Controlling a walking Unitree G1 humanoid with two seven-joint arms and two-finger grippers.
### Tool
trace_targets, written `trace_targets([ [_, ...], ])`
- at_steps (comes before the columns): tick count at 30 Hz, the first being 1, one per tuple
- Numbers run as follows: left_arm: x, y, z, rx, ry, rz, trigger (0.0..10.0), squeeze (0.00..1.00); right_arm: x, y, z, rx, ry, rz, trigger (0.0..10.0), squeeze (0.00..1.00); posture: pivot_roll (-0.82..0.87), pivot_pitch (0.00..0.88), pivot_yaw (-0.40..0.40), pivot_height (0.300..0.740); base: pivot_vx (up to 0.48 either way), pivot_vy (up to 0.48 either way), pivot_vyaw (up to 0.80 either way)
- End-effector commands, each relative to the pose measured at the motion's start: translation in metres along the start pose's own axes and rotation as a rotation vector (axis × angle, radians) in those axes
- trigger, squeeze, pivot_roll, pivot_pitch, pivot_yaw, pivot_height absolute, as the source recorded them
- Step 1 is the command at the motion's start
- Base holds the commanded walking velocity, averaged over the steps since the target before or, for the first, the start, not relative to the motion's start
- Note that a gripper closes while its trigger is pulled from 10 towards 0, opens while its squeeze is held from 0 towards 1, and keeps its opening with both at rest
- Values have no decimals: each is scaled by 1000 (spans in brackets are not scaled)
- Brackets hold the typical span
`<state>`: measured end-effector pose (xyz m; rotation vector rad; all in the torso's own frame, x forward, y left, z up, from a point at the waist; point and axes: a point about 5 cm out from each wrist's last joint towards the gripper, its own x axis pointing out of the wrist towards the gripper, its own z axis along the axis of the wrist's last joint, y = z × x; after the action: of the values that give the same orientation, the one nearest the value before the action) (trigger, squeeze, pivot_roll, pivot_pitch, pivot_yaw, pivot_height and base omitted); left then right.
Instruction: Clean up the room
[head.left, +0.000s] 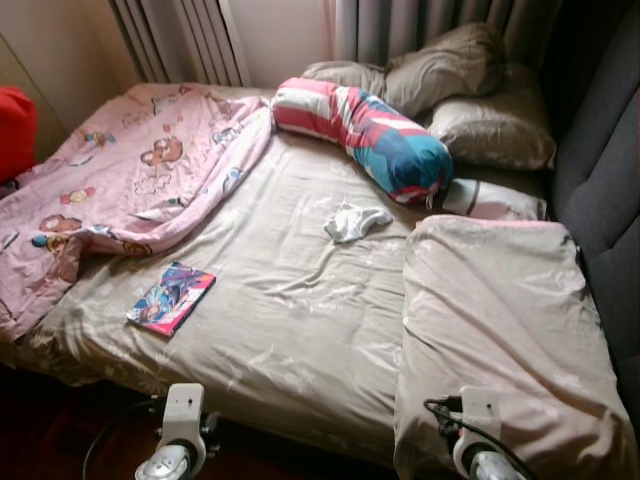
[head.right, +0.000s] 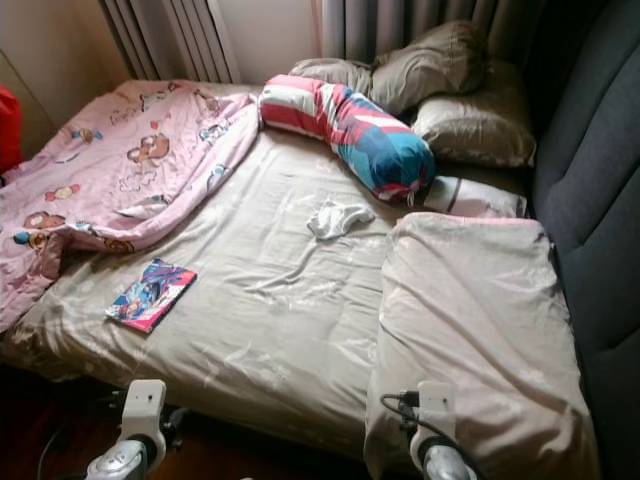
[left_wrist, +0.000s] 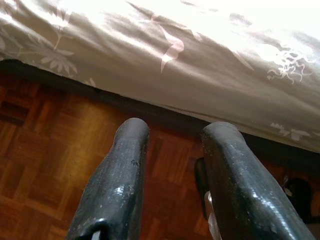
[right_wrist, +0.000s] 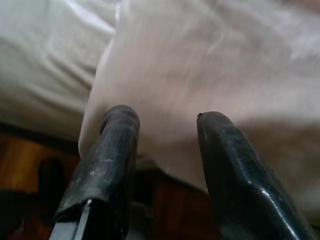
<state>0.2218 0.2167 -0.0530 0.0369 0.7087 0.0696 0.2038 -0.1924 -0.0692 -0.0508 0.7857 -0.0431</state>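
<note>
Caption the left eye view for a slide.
Unmade bed with pink blanket, striped bolster, white cloth and comic book.

Open sheet mid-bed (head.left: 290, 300) — hemmed by pink blanket (head.left: 120, 180), folded duvet (head.left: 500, 320), bolster (head.left: 370, 130).

The left hand (left_wrist: 172, 132) hangs open over the brown wood floor (left_wrist: 45, 150), near the bed sheet (left_wrist: 165, 55).
</note>
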Motion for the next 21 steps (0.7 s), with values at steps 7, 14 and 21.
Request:
trace_targets([
  [7,-8,5,-29,-7,128,36,10000,0,-8,11,-29,-88,95,46,10000,0,-66,62,46,740,0,0,0],
  [14,-13,14,-38,-7,170,52,10000,0,-12,17,-39,-94,124,61,10000,0,-80,74,40,740,0,189,0],
  [21,-13,5,-42,-15,195,40,10000,0,-11,2,-35,-112,118,33,10000,0,-86,79,13,740,0,272,0],
])
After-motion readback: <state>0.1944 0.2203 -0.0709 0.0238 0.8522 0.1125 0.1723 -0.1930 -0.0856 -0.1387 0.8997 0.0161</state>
